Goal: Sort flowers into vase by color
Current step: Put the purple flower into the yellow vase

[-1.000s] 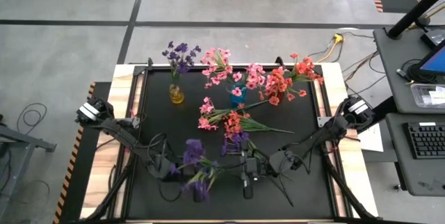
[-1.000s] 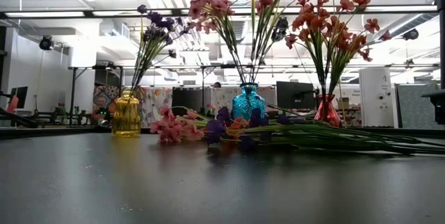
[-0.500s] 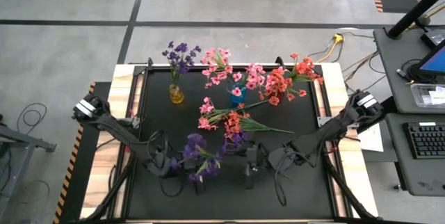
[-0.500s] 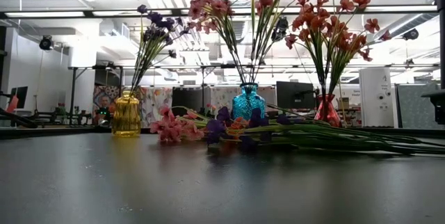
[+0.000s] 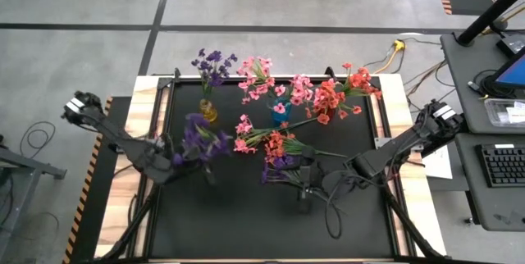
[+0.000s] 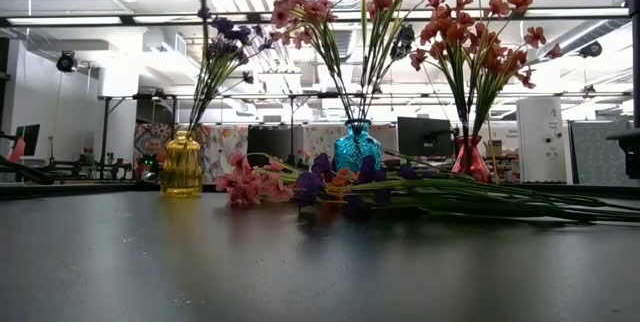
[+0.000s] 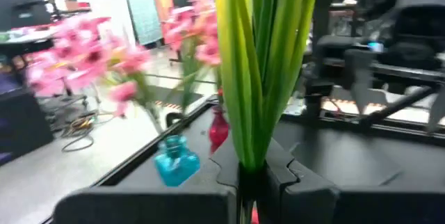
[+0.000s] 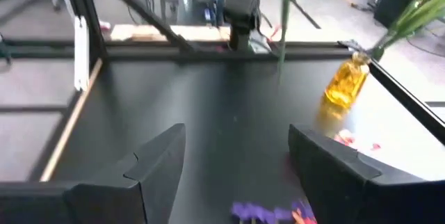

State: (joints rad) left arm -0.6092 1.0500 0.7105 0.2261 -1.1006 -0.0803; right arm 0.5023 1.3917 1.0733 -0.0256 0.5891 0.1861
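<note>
My left gripper (image 5: pixel 205 170) is shut on a purple flower sprig (image 5: pixel 197 138), held up over the table's left half, near the yellow vase (image 5: pixel 208 112) with purple flowers. My right gripper (image 8: pixel 236 161) stands open at the table's near middle (image 5: pixel 303 197), with nothing between its fingers. Just beyond it, loose purple, pink and coral flowers (image 5: pixel 271 145) lie on their sides on the mat. The teal vase (image 5: pixel 280 115) holds pink flowers and the red vase (image 6: pixel 468 159) holds coral ones. My left gripper pinches the sprig's bunched green stem and leaves (image 7: pixel 252 156) between its two fingers, which lie across the stem. The sprig stands upright in the hold, lifted clear of the table, with its purple blossoms (image 5: pixel 197 138) above the fingers.
The three vases stand in a row along the black mat's far edge (image 5: pixel 271 84). The loose flowers' long stems (image 6: pixel 500 197) stretch toward the right side. Bare mat (image 5: pixel 246 231) lies along the near edge. A desk with a keyboard (image 5: pixel 502 166) stands right of the table.
My left gripper has risen from the near edge and gone toward the table's far left, toward the yellow vase. It has lifted the purple sprig clear of the mat and turned it upright. My right gripper has drawn a little away toward the right and no longer touches the sprig.
</note>
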